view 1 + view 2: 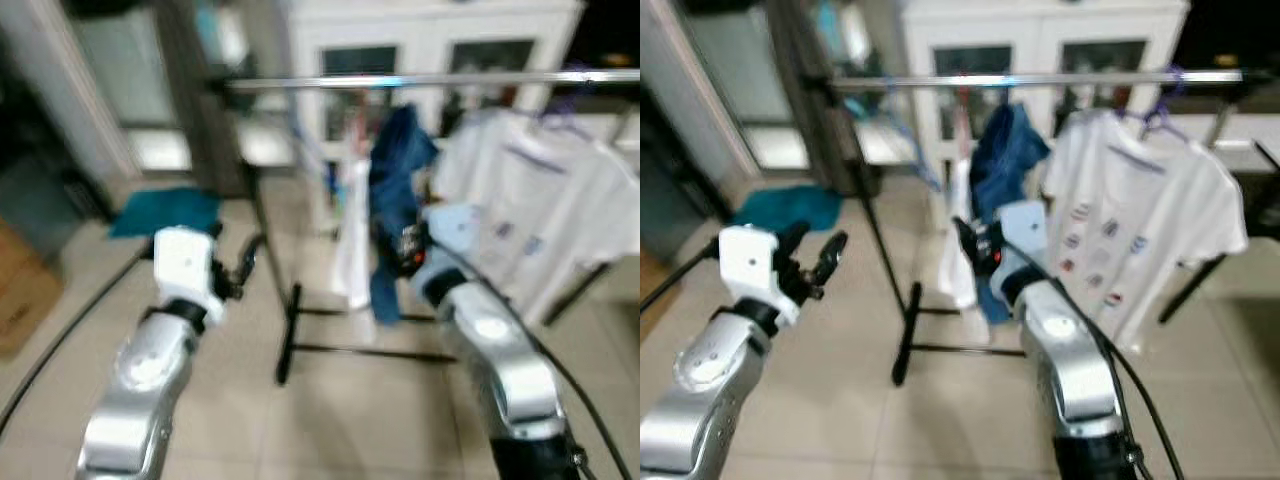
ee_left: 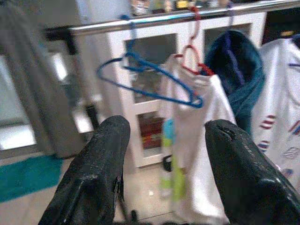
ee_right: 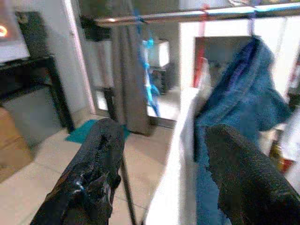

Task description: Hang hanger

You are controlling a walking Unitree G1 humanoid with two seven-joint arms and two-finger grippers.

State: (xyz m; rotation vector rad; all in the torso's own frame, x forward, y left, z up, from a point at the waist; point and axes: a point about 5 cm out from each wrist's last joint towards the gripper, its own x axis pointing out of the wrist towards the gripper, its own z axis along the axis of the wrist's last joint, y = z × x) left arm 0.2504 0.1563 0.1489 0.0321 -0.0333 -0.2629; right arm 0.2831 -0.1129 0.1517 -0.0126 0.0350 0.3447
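A blue hanger [image 2: 154, 77] hangs empty on the silver rail [image 2: 154, 16] of a clothes rack, left of a red hanger [image 2: 191, 56] that carries a white garment [image 2: 192, 140]. A blue garment [image 1: 395, 190] and a white printed T-shirt [image 1: 1130, 220] hang further right on the same rail [image 1: 430, 80]. My left gripper [image 1: 245, 262] is open and empty, held low in front of the rack's left end. My right gripper [image 1: 975, 243] is open and empty too, close to the white and blue garments.
The rack's black post and foot [image 1: 288, 340] stand on the tiled floor between my arms. A white cabinet [image 1: 430, 50] is behind the rack. A teal mat [image 1: 165, 212] lies at the left, a cardboard box [image 1: 25, 290] at the far left.
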